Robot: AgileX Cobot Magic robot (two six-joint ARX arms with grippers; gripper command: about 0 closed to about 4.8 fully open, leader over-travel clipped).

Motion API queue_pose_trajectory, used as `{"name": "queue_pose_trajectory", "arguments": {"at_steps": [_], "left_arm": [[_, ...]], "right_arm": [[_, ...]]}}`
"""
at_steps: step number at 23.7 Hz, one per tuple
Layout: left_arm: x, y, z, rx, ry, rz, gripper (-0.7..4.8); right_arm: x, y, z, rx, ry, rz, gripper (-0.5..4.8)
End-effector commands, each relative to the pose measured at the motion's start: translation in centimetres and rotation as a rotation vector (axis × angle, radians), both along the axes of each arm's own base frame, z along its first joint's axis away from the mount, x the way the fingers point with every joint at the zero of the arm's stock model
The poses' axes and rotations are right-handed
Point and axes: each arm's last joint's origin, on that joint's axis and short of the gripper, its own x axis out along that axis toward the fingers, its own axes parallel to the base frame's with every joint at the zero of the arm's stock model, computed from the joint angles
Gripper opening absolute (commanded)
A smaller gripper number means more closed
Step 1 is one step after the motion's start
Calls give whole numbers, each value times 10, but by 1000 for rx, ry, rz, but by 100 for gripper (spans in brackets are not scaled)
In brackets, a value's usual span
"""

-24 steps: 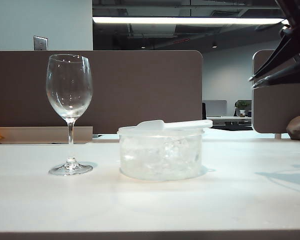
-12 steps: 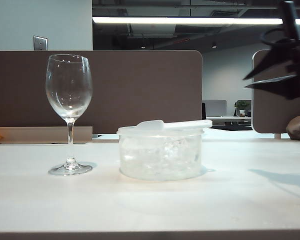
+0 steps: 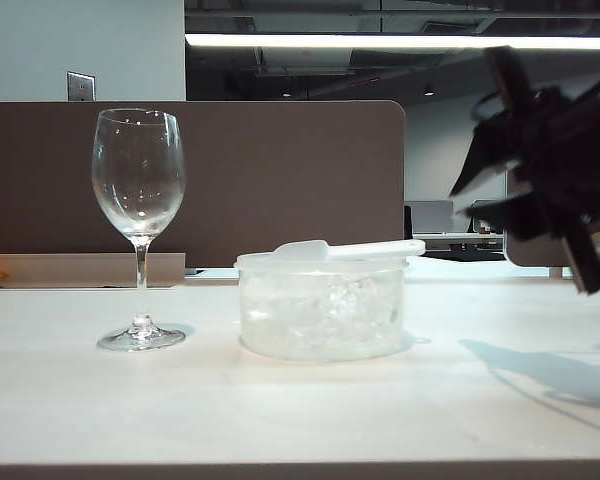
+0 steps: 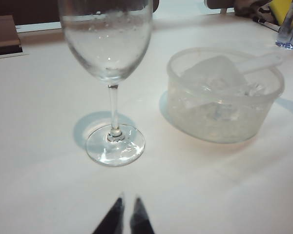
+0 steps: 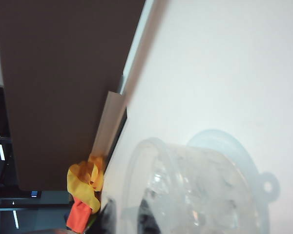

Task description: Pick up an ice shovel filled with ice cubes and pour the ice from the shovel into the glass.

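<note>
The right gripper (image 3: 465,200) hangs in the air beside the tub (image 3: 322,305), fingers apart, holding nothing; the left gripper (image 4: 126,201) sits nearly closed near the glass (image 4: 110,53), empty.

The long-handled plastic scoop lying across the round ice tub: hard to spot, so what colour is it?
Translucent white scoop, clearest in the exterior view.

Office background behind a white table (image 3: 280,410).
A brown partition panel (image 3: 270,180) is standing behind it; a fluorescent ceiling strip (image 3: 380,41) is glowing overhead; a wall switch plate (image 3: 80,86) is showing upper left.
</note>
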Motion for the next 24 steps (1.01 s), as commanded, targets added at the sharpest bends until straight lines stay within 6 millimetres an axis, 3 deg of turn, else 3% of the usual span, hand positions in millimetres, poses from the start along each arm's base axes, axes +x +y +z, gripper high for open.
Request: {"name": "queue_pose_trajectory", "arguments": {"at_steps": [1,7,10,24], "left_arm": [[0,0,0,2,2,-4,29],[0,0,0,2,2,-4,29],[0,0,0,2,2,-3,29],[0,0,0,3,2,-3,29]], "right_arm": [[4,4,-1,41,-50,1,63],[10,8,-15,73,-16,0,65],[11,9,-17,72,-14,1,120],[11,9,-18,49,-20,28,173]]}}
